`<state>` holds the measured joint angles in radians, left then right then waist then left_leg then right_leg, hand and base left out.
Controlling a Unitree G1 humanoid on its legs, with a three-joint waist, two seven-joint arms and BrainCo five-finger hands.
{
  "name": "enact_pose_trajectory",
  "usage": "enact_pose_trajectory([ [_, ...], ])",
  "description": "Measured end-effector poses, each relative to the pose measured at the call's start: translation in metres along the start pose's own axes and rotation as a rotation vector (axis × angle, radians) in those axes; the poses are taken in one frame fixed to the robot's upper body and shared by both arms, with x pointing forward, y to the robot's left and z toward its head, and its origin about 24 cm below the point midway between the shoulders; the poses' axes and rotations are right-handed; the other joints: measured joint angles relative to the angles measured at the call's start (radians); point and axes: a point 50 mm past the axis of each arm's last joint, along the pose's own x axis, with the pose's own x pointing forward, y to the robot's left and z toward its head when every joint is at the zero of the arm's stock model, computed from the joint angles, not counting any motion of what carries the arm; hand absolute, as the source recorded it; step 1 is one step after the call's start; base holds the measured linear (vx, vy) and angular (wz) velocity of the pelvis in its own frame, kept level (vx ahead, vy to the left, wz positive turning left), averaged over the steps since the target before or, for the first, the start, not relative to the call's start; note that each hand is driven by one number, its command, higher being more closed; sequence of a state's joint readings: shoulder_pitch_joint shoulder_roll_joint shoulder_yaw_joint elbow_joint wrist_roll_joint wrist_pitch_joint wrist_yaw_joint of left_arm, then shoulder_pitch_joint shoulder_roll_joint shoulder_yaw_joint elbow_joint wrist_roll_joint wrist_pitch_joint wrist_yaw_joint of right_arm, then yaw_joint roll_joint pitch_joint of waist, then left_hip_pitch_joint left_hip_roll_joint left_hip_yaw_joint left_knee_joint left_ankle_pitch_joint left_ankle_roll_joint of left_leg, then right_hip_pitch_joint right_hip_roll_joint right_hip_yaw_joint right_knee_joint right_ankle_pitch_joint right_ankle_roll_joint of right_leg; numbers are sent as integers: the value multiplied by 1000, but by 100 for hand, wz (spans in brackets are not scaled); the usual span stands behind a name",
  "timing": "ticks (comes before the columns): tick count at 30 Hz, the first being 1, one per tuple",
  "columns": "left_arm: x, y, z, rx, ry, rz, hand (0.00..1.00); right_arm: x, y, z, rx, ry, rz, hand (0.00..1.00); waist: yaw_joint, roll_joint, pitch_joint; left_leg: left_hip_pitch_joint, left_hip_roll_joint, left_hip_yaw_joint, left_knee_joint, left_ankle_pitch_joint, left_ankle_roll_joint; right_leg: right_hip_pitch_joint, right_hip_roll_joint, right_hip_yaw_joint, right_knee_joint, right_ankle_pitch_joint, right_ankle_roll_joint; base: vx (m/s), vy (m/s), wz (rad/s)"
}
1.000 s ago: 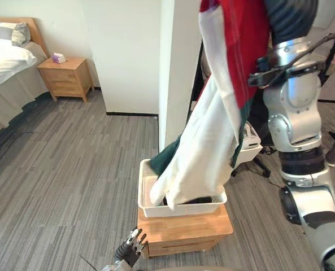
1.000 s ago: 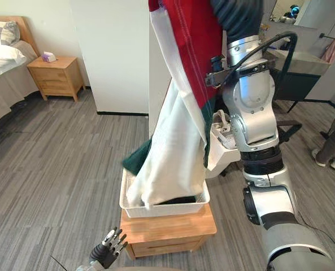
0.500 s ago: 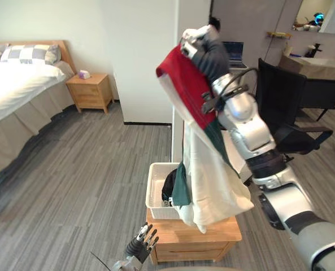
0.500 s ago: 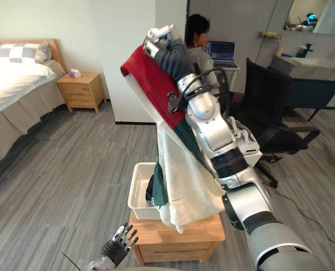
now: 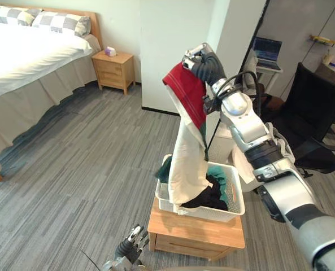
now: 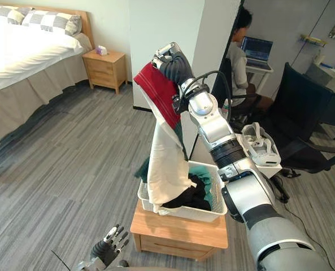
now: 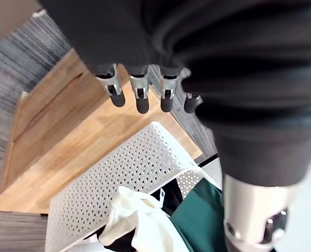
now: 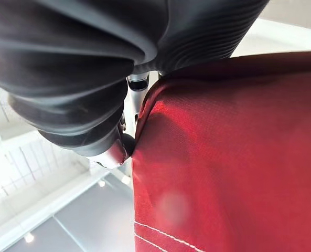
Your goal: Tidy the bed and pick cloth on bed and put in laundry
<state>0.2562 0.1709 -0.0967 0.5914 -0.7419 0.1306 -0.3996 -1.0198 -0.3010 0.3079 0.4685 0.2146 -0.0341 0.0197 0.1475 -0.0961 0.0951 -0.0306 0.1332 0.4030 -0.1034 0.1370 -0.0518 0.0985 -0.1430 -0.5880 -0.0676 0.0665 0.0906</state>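
Observation:
My right hand is raised high and shut on a red, white and green cloth. The cloth hangs straight down from it, and its lower end reaches into the white laundry basket. The basket stands on a low wooden stand and holds dark and green clothes. In the right wrist view the red part of the cloth lies right against the hand. My left hand hangs low beside the stand, fingers straight and empty. The bed with white bedding is far off at the left.
A wooden nightstand with a tissue box stands by the bed. A white pillar rises behind the basket. A person sits at a laptop desk beyond it, and a black chair stands at the right. Grey floor lies open toward the bed.
The camera has shifted, showing more of the bed. The cloth's lower end, which hung in front of the basket over the stand, now hangs into the basket. My right hand still holds it.

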Motion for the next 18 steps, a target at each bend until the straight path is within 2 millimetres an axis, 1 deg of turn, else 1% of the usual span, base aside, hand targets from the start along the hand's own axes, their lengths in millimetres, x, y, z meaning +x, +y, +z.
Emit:
enact_pose_trajectory([
  [1,5,-6,10,44,2,-43,0,1,-2,1,-8,-1,-10,100,-3,4,44,-35,4,-15,0,17,5,-41,2,6,19,1,-7,-27,30,8],
  [2,12,-14,24,72,-23,-78,0,8,-7,5,-29,7,-36,100,-7,3,111,-68,5,-29,1,40,18,-82,3,12,40,10,-20,-53,41,7],
  [3,16,-19,31,84,-40,-96,0,12,-12,7,-45,15,-55,100,-9,13,151,-87,5,-31,1,48,22,-102,2,13,48,13,-25,-134,66,7],
  [4,25,-32,43,105,-72,-139,0,18,-26,9,-83,39,-96,100,-12,41,224,-126,4,-39,6,64,32,-141,0,14,58,24,-33,-137,66,9],
  [5,29,-39,48,115,-90,-162,0,20,-34,10,-102,52,-123,100,-14,51,259,-139,3,-41,7,77,38,-157,1,16,63,32,-37,-158,75,7],
  [6,32,-48,53,133,-112,-194,0,21,-45,10,-123,72,-157,100,-14,68,305,-153,-2,-40,7,87,43,-174,-2,21,69,40,-35,-124,80,-4],
  [7,35,-60,57,151,-133,-237,0,18,-64,5,-154,114,-208,100,-18,81,359,-174,-11,-36,7,93,50,-199,-8,33,72,52,-36,-111,76,-9],
  [8,36,-63,57,157,-135,-248,0,16,-71,2,-164,133,-225,100,-17,84,367,-184,-12,-32,8,93,50,-213,-10,41,73,55,-37,-69,73,-14],
  [9,37,-71,56,168,-133,-271,0,10,-86,-4,-181,170,-262,100,-16,94,373,-204,-16,-26,8,93,50,-239,-15,52,74,62,-35,-31,62,-17],
  [10,40,-77,54,166,-127,-288,0,4,-101,-6,-188,185,-301,100,-12,110,382,-211,-26,-18,8,92,50,-253,-20,69,75,66,-32,-14,49,-18],
  [11,41,-80,53,166,-124,-296,0,1,-107,-6,-193,189,-316,100,-12,121,388,-212,-28,-15,8,92,50,-258,-23,74,76,68,-31,-7,47,-17],
  [13,43,-91,47,149,-111,-323,0,-5,-126,2,-233,164,-334,100,-15,161,408,-221,-35,-10,8,89,46,-275,-31,88,78,71,-30,-5,24,-14],
  [14,43,-93,46,142,-106,-335,0,-7,-131,3,-244,165,-344,100,-18,176,416,-226,-35,-10,8,89,45,-283,-30,94,78,71,-32,1,3,-10],
  [15,43,-94,45,144,-103,-338,0,-8,-133,1,-244,169,-348,100,-19,183,417,-229,-35,-11,8,89,45,-287,-30,95,78,71,-33,6,-5,-10],
  [18,44,-97,42,147,-104,-356,0,-16,-142,-10,-238,215,-362,100,-20,209,424,-240,-35,-19,8,89,46,-300,-28,100,78,72,-36,30,-17,-5],
])
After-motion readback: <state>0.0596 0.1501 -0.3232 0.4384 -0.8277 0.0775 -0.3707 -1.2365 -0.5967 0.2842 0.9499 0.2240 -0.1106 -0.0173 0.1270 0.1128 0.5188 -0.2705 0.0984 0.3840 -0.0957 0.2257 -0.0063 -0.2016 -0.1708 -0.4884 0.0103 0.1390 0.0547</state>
